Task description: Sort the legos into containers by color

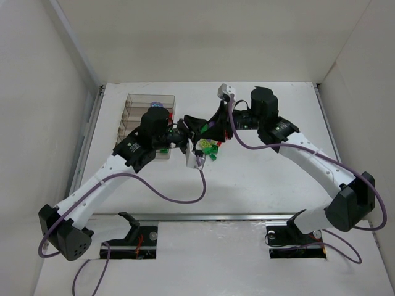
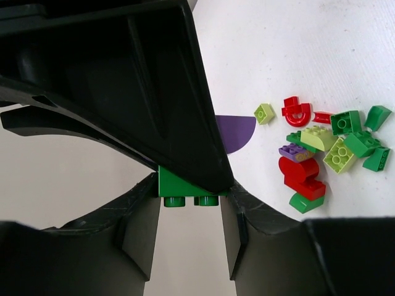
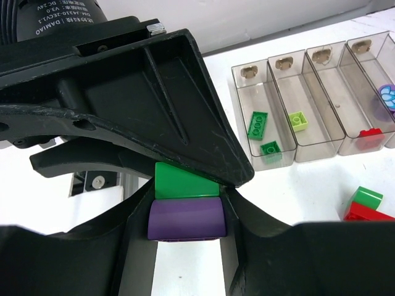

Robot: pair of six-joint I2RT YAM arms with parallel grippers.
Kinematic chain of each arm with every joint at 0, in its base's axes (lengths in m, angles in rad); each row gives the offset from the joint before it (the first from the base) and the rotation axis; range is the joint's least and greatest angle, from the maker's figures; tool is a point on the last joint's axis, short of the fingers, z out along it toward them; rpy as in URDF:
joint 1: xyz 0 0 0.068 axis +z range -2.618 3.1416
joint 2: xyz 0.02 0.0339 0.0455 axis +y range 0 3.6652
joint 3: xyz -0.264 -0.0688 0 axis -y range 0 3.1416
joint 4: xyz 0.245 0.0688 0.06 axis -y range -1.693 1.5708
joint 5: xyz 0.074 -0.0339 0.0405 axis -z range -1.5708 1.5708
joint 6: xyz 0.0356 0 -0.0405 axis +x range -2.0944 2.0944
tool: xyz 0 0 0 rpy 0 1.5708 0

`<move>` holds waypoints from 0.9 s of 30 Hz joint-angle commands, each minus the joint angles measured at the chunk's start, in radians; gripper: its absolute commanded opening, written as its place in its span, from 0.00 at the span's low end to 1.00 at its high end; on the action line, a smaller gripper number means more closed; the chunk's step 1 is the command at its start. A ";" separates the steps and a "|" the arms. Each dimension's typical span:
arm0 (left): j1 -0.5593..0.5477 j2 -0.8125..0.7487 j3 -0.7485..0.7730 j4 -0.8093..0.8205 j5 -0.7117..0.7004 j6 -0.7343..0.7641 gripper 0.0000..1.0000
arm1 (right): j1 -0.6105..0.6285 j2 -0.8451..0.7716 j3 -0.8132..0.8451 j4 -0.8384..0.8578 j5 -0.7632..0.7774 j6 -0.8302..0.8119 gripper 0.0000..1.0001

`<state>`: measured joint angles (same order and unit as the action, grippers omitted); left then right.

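- Both closed? On what?
- The left end effector (image 2: 190, 206) pinches a green lego (image 2: 179, 185); the right end effector (image 3: 186, 229) clamps a purple lego (image 3: 186, 217). Other legos (image 2: 318, 139) lie loose on the bench (image 2: 296, 55), right of the tray (image 3: 316, 153).

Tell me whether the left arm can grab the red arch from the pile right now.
Probably not yet: the left gripper is shut on a green brick, leaving no free grip. The red arch itself lies uncovered.

Black motor housing (image 3: 55, 18), right wrist view: white print "DC:24V", "V3.0", "DAMIAO"; remaining characters unreadable.
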<state>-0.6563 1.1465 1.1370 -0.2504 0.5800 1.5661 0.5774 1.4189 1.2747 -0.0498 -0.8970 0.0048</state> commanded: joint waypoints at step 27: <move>0.338 -0.088 -0.184 -0.148 -0.084 -0.262 0.00 | -0.103 0.150 0.035 0.005 -0.088 -0.002 0.00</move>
<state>-0.3653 1.0519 0.9836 -0.3725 0.5373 1.3727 0.4664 1.5478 1.2354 -0.0563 -0.9363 0.0189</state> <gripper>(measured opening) 0.003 0.430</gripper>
